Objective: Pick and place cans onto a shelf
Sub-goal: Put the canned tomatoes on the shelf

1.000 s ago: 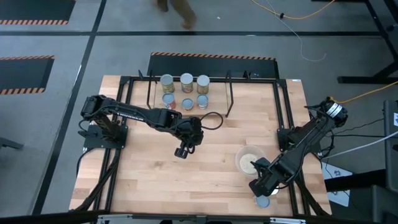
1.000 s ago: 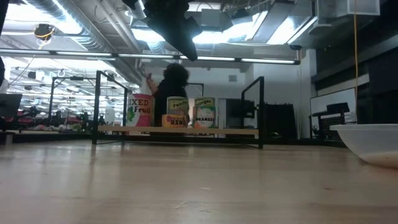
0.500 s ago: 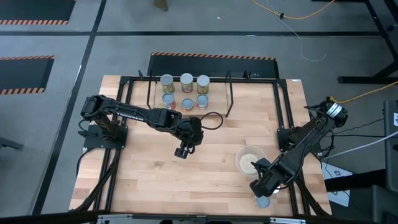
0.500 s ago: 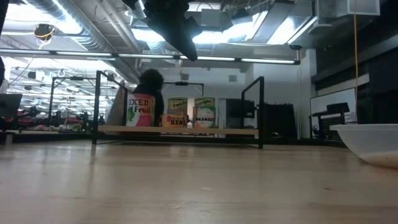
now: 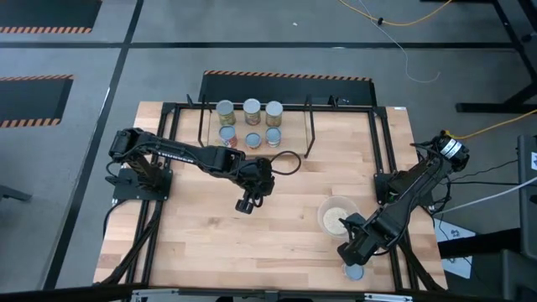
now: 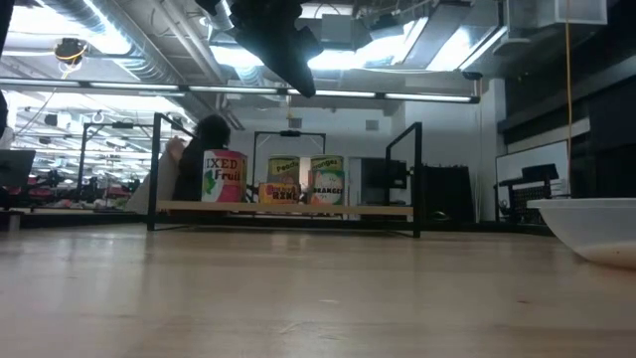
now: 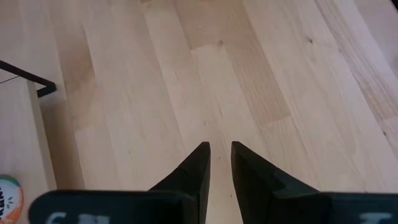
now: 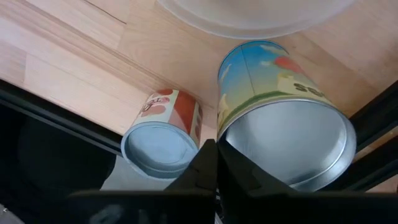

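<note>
Barely anything has moved on the robot side: both arms sit where they were a second ago. Besides the right hand's fingers closing, the only real change is the person behind the bench in the low view, who has drifted from behind the middle cans to the rack's left end.

Six cans are on the shelf [image 5: 256, 101] already: three in the back row [image 5: 251, 107] and three in front [image 5: 252, 138]. The low view shows labels like "Fruit" [image 6: 224, 176] on them.

The left hand [image 5: 243, 205] hangs over bare bench [image 5: 193, 243] near the middle, just forward of the shelf. Its wrist view shows the fingers [image 7: 198, 168] nearly together with a thin gap and nothing between them.

The right hand [image 5: 348, 256] is at the near right corner, next to the clear bowl of grains [image 5: 337, 216]. Its wrist view shows two cans standing upright right in front of it: a bigger one with a blue-and-yellow label [image 8: 280, 118] and a smaller red-and-white one [image 8: 163, 137] just beside it. From above only a pale blue top [image 5: 355, 273] peeks out. Its fingers [image 8: 208, 165] look pressed together, pinching the bigger can's rim.

So my read is that the last two cans are the right arm's job. They sit directly ahead of that hand, axes vertical, while the left hand is well apart from them. The fingers are already closed on the bigger can's rim.
</note>
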Robot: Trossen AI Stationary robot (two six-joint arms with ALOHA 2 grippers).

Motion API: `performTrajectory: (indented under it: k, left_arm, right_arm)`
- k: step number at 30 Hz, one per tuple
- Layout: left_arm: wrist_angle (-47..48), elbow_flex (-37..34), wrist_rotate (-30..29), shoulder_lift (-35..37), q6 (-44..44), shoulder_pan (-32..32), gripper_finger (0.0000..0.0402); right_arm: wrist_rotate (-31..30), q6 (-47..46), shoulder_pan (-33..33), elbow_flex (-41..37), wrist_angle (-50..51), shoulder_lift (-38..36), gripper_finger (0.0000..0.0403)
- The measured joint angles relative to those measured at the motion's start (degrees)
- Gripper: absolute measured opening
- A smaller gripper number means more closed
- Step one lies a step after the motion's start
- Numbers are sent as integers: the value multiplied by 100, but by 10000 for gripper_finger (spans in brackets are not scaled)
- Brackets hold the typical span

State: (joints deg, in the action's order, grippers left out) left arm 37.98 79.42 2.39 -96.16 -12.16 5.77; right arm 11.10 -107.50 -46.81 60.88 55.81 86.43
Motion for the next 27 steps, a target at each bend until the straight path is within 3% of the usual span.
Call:
performTrajectory:
  k: [13,27]
  left_arm:
    - [0,2,0,0,-1,-1,59]
    - [3,2,-37,29,-39,-1,59]
  right_arm:
    - [194,123,2,153,453,41,2]
    - [533,815,310,1602,2335,24,1]
